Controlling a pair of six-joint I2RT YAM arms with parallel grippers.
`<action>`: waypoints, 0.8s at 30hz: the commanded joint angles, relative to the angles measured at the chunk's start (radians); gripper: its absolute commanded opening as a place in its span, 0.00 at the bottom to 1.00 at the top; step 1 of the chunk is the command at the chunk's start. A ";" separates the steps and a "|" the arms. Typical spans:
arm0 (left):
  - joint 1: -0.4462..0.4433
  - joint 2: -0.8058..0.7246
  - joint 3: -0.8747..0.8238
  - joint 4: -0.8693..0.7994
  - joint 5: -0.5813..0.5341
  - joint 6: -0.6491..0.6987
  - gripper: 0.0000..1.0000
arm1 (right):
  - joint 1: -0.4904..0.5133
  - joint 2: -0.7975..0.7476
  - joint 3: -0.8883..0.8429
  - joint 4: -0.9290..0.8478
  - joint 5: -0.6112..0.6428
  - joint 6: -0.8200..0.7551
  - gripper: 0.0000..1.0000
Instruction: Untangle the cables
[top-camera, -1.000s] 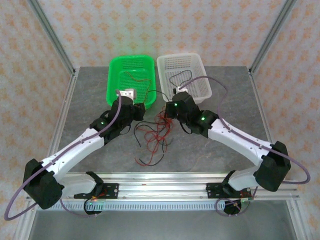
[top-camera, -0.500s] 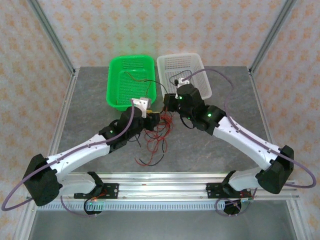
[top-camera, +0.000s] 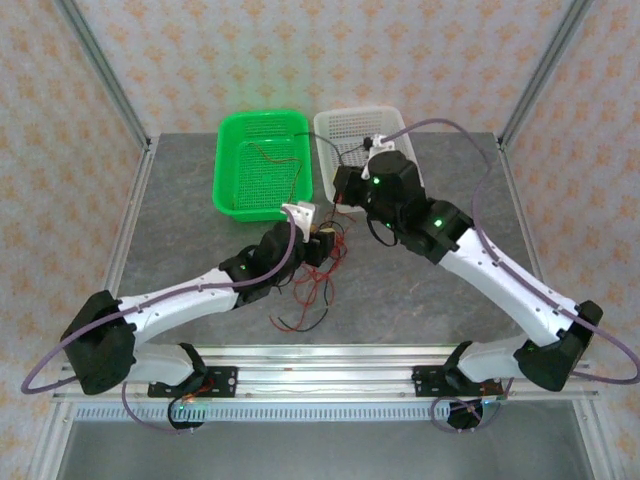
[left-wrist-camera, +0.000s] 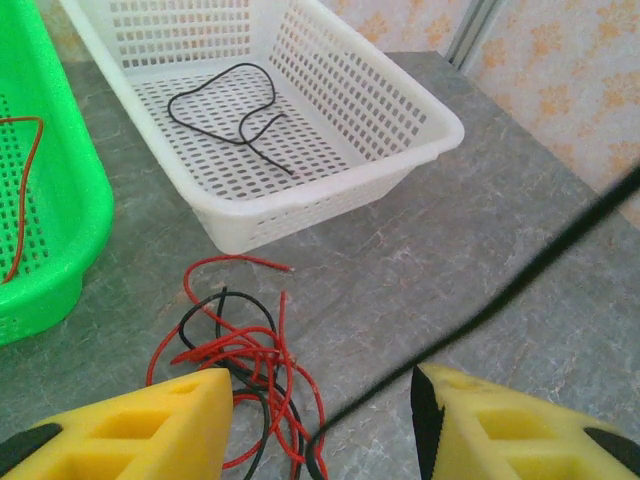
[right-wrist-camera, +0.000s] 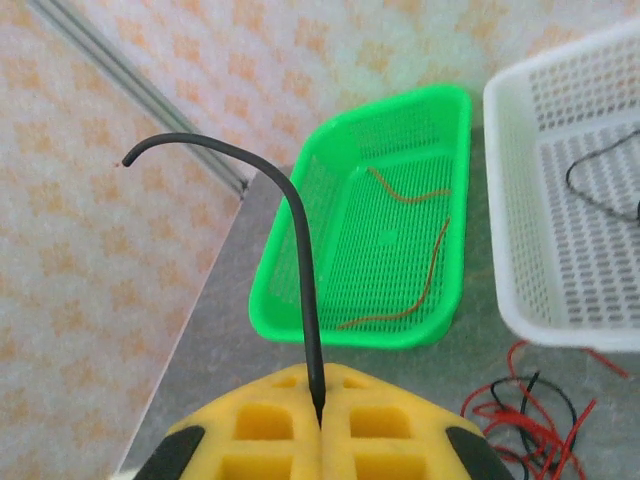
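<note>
Tangle of cables: the tangle of cables (top-camera: 312, 285), red and black strands knotted together, lies on the grey tabletop (left-wrist-camera: 450, 250) on the near side of the white basket (left-wrist-camera: 330, 205), apart from its front wall. From above, loose red ends trail nearer still.
Left gripper: the left gripper (left-wrist-camera: 320, 410) hangs over the tangle, nearer than the white basket's front left corner. Its own camera shows the yellow foam fingers (left-wrist-camera: 130, 430) spread wide with nothing pinched.
Slanting black cable: a slanting black cable (left-wrist-camera: 520, 275) runs from the tangle through that gap, up and rightward past the white basket's right corner. Whether it touches a finger I cannot tell.
Right gripper: the right gripper (right-wrist-camera: 320, 400) sits over the white basket's near left corner in the top view. Its wrist camera shows the yellow pads pressed together.
Clamped black cable: the clamped black cable (right-wrist-camera: 300, 240) stands up out of the seam between the pads and curls leftward, its free end in the air. From above this is too small to read.
White basket: a loose black cable (left-wrist-camera: 270, 158) lies looped on its floor, plain in the left wrist view. From above the right arm covers part of the basket.
Green basket: the green basket (top-camera: 250, 212) stands just left of the white basket. The right wrist view shows one red cable (right-wrist-camera: 430, 270) on its mesh floor, bent by the right wall.
</note>
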 joint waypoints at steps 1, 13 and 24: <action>-0.012 -0.064 -0.056 0.027 -0.061 -0.028 0.51 | -0.031 0.039 0.120 -0.041 0.131 -0.068 0.00; -0.016 -0.304 -0.173 -0.097 -0.150 -0.101 0.53 | -0.249 0.376 0.514 -0.044 0.164 -0.217 0.00; -0.016 -0.406 -0.195 -0.188 -0.191 -0.141 0.53 | -0.371 0.720 0.836 -0.076 0.126 -0.238 0.00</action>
